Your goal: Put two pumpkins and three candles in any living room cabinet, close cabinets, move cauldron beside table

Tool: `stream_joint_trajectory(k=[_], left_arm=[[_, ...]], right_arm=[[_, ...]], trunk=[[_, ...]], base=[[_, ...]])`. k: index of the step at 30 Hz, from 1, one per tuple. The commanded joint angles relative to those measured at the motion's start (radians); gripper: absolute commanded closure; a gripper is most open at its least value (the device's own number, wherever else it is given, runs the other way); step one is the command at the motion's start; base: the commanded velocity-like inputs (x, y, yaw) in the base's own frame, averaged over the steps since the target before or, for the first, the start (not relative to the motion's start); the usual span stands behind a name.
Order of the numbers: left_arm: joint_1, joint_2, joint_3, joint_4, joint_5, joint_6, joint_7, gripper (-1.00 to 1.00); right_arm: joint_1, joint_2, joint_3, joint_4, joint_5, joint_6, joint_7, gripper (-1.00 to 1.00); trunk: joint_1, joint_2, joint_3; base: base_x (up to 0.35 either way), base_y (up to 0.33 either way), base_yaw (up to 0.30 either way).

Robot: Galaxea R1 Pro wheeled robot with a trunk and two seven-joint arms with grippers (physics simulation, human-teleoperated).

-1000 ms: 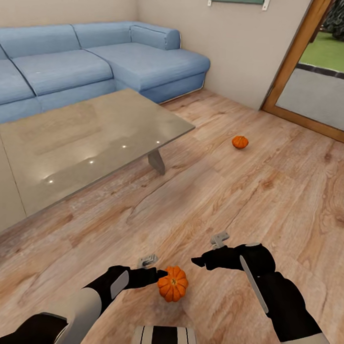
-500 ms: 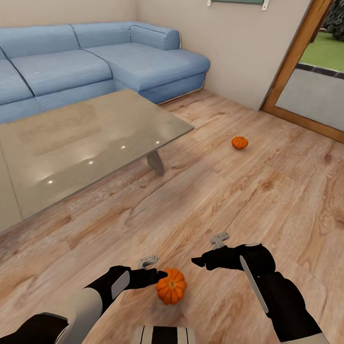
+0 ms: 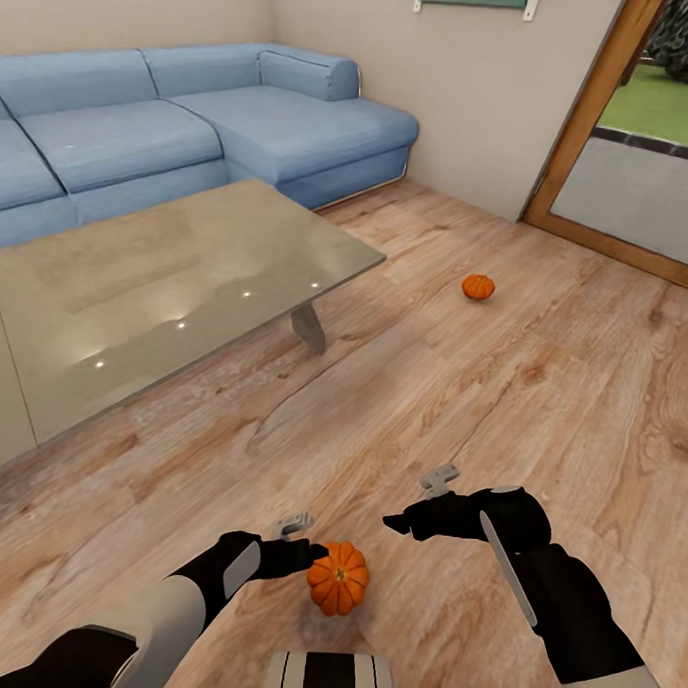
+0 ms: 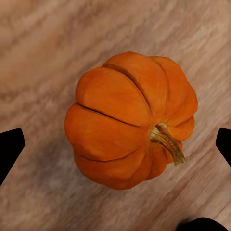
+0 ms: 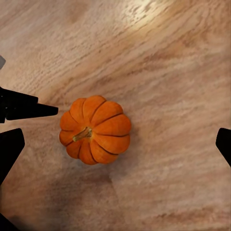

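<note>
Left gripper (image 3: pixel 320 553) sits spread wide over the near pumpkin (image 3: pixel 338 578) on the plank floor (image 3: pixel 542 393); its wrist view shows ribs and a bent stem. Right gripper (image 3: pixel 396 523) is spread too, and the head view adds a second pumpkin (image 3: pixel 478 286) past the glass table (image 3: pixel 166 286).

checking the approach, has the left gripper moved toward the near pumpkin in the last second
Cannot tell: the left gripper stays put in view, while near pumpkin, table and far pumpkin shift alike, suggesting camera motion.

Head high, wide; both wrists downward, sharing near pumpkin (image 4: pixel 130 120).
</note>
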Motion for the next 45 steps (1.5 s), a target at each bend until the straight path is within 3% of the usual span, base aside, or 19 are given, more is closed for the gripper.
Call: stream_joint_trajectory(k=[1, 11, 25, 33, 37, 45], left_arm=[[0.000, 0.000, -0.008, -0.001, 0.009, 0.004, 0.001, -1.00], [0.000, -0.012, -0.009, -0.001, 0.009, 0.006, 0.047, -1.00], [0.000, -0.014, -0.010, 0.001, 0.009, 0.007, 0.047, -1.00], [0.000, -0.014, -0.077, 0.006, -0.008, 0.007, 0.050, -1.00], [0.000, -0.013, -0.081, 0.006, -0.009, 0.007, 0.051, -1.00], [0.000, -0.013, -0.083, 0.007, -0.009, 0.007, 0.052, -1.00]], right_arm=[[0.000, -0.001, 0.001, -0.001, 0.002, 0.004, 0.002, -1.00], [0.000, -0.001, 0.001, -0.001, 0.002, 0.004, 0.002, -1.00], [0.000, -0.001, 0.000, -0.001, 0.002, 0.004, 0.002, -1.00], [0.000, -0.001, 0.001, -0.001, 0.002, 0.004, 0.002, -1.00], [0.000, -0.001, 0.001, -0.001, 0.002, 0.004, 0.002, -1.00], [0.000, -0.001, 0.001, -0.001, 0.002, 0.004, 0.002, -1.00]], trunk=[[0.000, 0.000, -0.001], [0.000, 0.000, -0.001], [0.000, 0.000, -0.001], [0.000, 0.000, -0.001], [0.000, 0.000, -0.001], [0.003, -0.002, -0.032]], base=[[0.000, 0.000, 0.000], [0.000, -0.094, 0.000], [0.000, -0.021, 0.000], [0.000, 0.000, 0.000], [0.000, 0.000, 0.000], [0.000, 0.000, 0.000]])
